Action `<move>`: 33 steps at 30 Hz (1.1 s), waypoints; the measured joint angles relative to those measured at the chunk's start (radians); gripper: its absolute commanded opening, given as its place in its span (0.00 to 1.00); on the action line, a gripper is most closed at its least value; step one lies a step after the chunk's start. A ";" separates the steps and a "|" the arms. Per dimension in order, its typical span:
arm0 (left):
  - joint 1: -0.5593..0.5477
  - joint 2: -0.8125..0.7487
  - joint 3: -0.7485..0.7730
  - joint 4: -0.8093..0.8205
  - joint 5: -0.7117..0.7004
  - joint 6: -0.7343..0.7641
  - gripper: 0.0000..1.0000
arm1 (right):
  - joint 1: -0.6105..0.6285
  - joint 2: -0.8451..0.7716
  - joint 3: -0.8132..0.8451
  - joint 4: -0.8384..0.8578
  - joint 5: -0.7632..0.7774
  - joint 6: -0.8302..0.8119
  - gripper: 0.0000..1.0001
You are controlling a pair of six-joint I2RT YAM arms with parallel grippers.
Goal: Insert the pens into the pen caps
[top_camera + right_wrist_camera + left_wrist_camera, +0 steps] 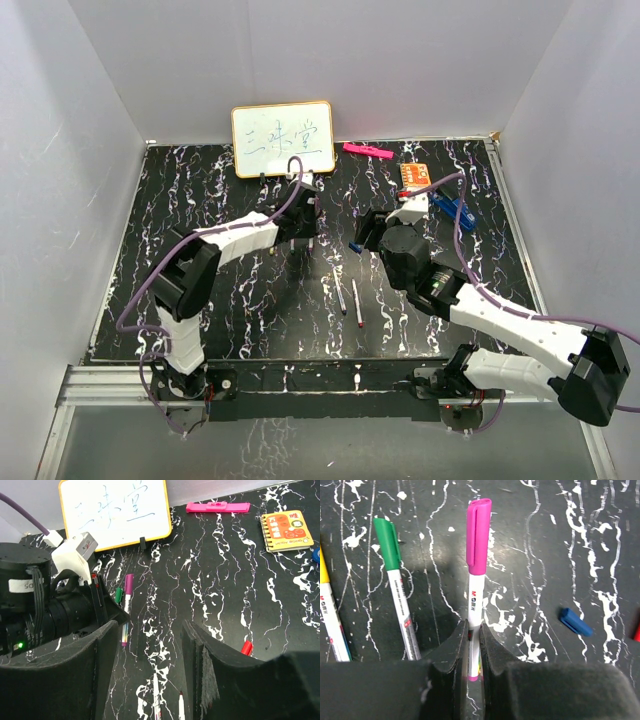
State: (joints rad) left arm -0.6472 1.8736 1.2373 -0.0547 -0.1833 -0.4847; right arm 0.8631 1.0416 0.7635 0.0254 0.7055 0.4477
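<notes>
At the far side of the black, white-veined bench [250,310], seen from overhead, I have the left gripper [305,228] low in front of the small yellow-framed whiteboard [283,138]. The right gripper [360,236] is just beside it to the right, and two thin white uncapped pens [356,303] lie side by side nearer the arm bases. In the left wrist view the left gripper is clamped on the white barrel of the purple-capped pen [476,600], and its cap looks pushed fully on. The green-capped pen [395,580] and the yellow-capped pen [327,610] lie to its left, and a short loose blue plastic cap [575,621] lies apart on the right. In the right wrist view the right gripper [150,680] stands open with nothing between its jaws. The two uncapped pens show on the bench below it, and a loose red cap [246,647] peeks out by its right finger. I judge three pens capped, with this one ready to be put down. Next I should lay it beside the green-capped pen. Then I take an uncapped pen in one gripper and its matching cap in the other, lining up tip and cap mouth on one axis before pushing.
</notes>
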 measured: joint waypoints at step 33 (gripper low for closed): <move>0.056 0.135 0.085 -0.089 -0.011 -0.048 0.30 | 0.000 0.062 0.000 -0.012 -0.012 0.026 0.65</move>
State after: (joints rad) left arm -0.5911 2.0083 1.3228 -0.1436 -0.1947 -0.5323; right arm 0.8631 1.1034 0.7635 0.0132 0.6937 0.4736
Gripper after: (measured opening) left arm 0.273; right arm 0.662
